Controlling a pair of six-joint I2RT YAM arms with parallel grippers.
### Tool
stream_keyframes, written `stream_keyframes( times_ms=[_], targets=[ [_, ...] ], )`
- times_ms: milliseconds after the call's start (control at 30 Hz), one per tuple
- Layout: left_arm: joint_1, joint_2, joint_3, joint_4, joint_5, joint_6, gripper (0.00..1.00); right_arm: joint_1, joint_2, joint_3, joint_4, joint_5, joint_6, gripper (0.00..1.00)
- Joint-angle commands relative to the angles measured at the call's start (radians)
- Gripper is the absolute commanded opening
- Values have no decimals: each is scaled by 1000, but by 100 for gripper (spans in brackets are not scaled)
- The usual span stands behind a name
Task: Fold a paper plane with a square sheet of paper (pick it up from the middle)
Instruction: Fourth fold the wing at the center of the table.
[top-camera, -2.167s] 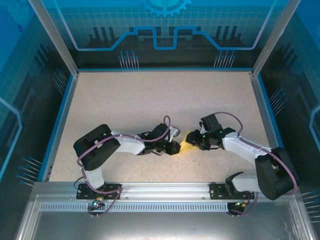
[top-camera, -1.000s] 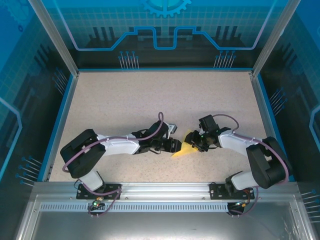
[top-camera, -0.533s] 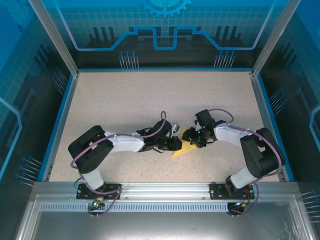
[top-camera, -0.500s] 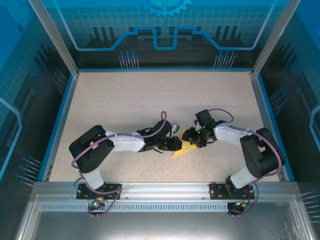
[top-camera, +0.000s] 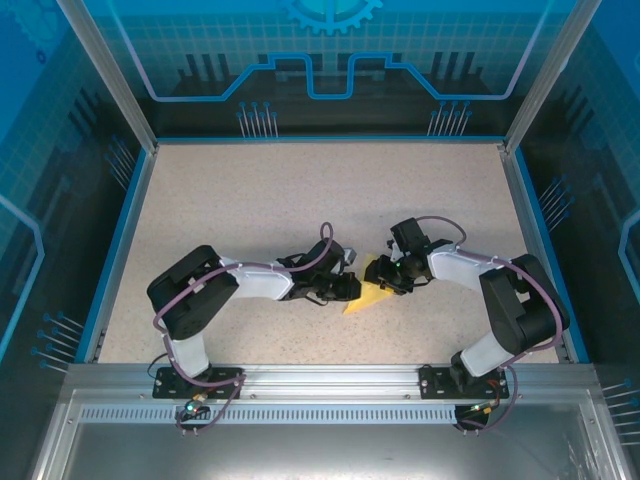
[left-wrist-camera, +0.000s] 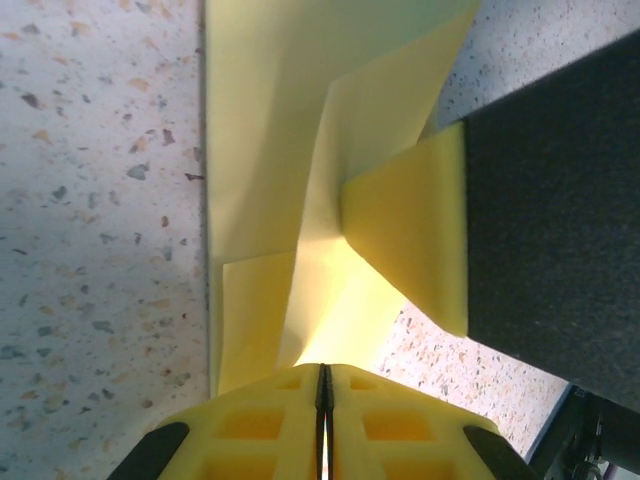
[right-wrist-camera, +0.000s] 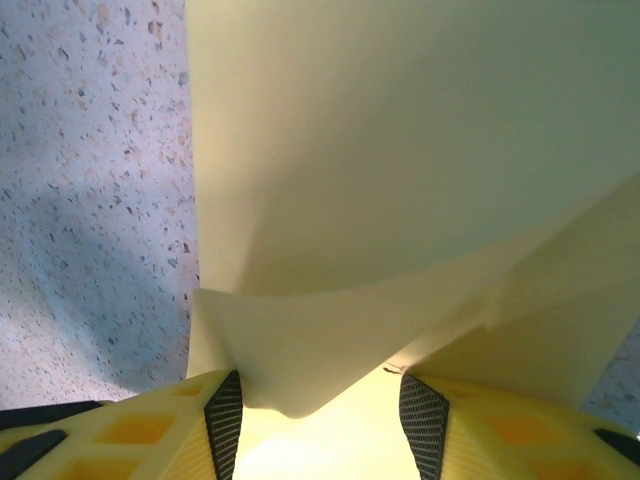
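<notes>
The setup's a speckled beige table boxed in by blue walls with a circuit-style print, metal posts at the corners and a slotted metal rail along the near edge where both arms are bolted. The arms reach in toward each other and meet a bit right of the table's middle. From above, their black wrists cover a good chunk of the paper, which sits between them down at the table. The left gripper is clamped tight on the paper: in its wrist view the yellow fingers meet in a hairline seam with the sheet running into it, and a dark matte block takes up the right side. The right gripper stands about half spread, with the sheet bowing loosely in the gap between its dark ribbed pads, not pinched as far as I can see. The paper is pale yellow, thin and partly folded: overlapping flaps, sharp creases, and a pointed corner poking toward the near edge. The table's matte with a terrazzo fleck, and the arms are white shells with black joints and looped purplish cables.
</notes>
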Motion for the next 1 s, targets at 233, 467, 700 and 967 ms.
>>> stream_keyframes(
  times_ms=[233, 467, 700, 967],
  targets=[
    [10, 15, 38, -39, 24, -4, 12, -23, 42, -18, -78, 55, -30, 51],
    [9, 8, 36, -45, 30, -7, 12, -22, 105, 9, -96, 56, -17, 44],
    [35, -44, 29, -27, 32, -38, 15, -21, 166, 39, -129, 64, -50, 41],
    [67, -78, -2, 2, 12, -83, 17, -13, 229, 77, -168, 73, -90, 47]
  ],
)
